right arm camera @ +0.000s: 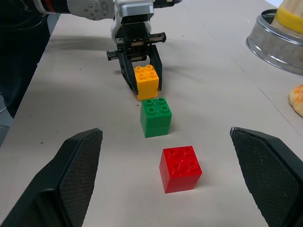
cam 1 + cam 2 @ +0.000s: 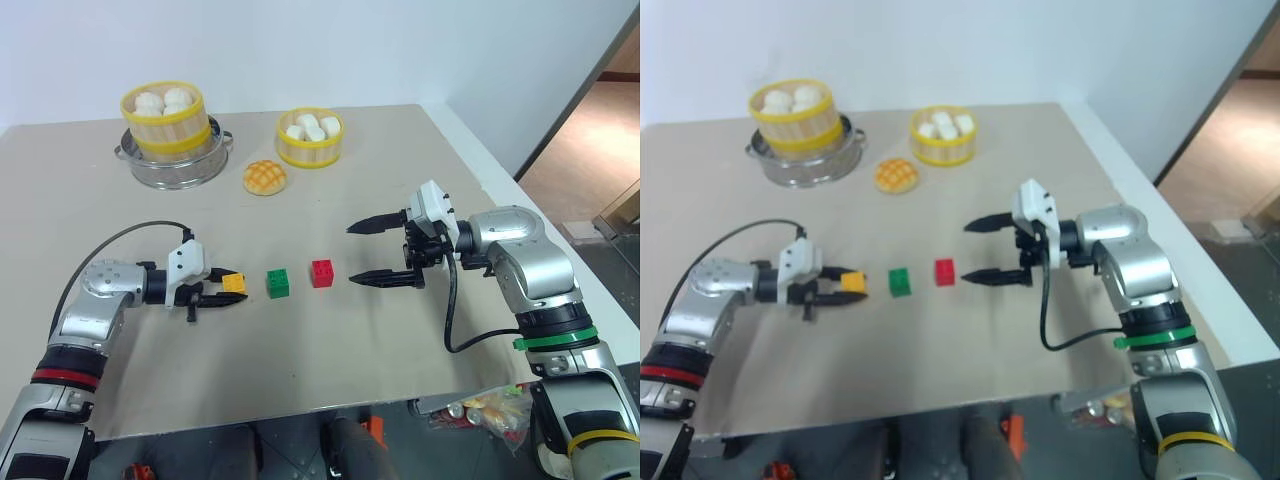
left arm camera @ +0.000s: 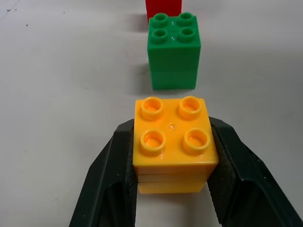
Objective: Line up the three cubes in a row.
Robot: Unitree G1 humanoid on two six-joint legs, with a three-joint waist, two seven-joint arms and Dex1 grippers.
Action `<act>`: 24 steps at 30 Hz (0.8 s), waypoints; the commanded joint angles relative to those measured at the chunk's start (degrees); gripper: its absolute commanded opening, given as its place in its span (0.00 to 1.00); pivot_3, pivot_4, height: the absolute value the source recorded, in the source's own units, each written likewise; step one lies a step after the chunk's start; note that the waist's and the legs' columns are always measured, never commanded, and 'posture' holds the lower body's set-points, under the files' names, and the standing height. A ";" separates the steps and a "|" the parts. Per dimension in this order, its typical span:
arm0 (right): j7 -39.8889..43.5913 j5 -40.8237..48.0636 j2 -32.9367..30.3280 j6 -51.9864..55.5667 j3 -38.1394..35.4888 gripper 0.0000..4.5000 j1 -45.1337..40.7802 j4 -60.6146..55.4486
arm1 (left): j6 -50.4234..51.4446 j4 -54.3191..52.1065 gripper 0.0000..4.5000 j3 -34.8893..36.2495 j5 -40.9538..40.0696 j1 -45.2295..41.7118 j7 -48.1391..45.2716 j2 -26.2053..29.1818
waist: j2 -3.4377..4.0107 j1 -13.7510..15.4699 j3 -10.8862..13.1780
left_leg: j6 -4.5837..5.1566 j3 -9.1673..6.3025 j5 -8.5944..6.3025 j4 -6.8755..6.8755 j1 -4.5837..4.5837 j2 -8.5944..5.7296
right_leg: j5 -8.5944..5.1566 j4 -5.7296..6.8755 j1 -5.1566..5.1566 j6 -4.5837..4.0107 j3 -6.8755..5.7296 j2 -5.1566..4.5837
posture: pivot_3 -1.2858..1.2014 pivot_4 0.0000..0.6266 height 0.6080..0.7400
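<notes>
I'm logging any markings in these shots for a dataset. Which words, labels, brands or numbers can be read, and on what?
None can be read.
The orange-yellow cube, the green cube and the red cube: plain studs, no lettering to make out.
The steamer baskets: no label.
The packets below the table edge: printing too small to read.

Left hand grips the yellow cube beside the green cube and red cube; right hand gapes wide.
</notes>
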 commanded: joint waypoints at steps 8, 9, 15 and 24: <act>-0.48 0.52 -1.11 0.07 -1.27 1.00 0.39 -2.75 | -2.73 3.92 0.30 -0.04 1.03 -3.01 -2.21 0.65 | 0.00 0.00 0.00 | 0.00 0.00 0.00 0.05 0.02 0.00 | 0.01 0.06 0.01 0.00 0.01 0.00 | 0.52 0.24 1.00; -0.52 0.50 -1.14 0.01 -1.29 1.00 0.46 -2.76 | -2.76 3.96 0.30 -0.12 1.10 -2.91 -2.26 0.67 | 0.00 -0.01 0.00 | 0.00 0.00 0.00 0.05 0.02 0.00 | 0.01 0.06 0.01 0.00 0.00 0.00 | 0.52 0.24 1.00; -0.62 0.49 -1.33 -0.20 -1.18 1.00 0.61 -2.68 | -2.59 3.96 0.30 -0.53 1.37 -2.49 -2.50 0.62 | 0.00 -0.01 0.00 | 0.00 0.00 0.00 0.05 0.03 0.00 | 0.01 0.06 0.01 0.00 0.01 0.01 | 0.52 0.24 1.00; -0.41 0.36 -1.42 -0.69 -1.12 1.00 0.34 -2.15 | -3.11 5.29 0.74 -0.70 2.82 -3.20 -3.87 2.22 | 0.00 -0.01 0.00 | 0.00 0.00 0.00 0.04 0.03 0.00 | 0.01 0.06 0.01 -0.01 0.01 0.02 | 0.52 0.24 1.00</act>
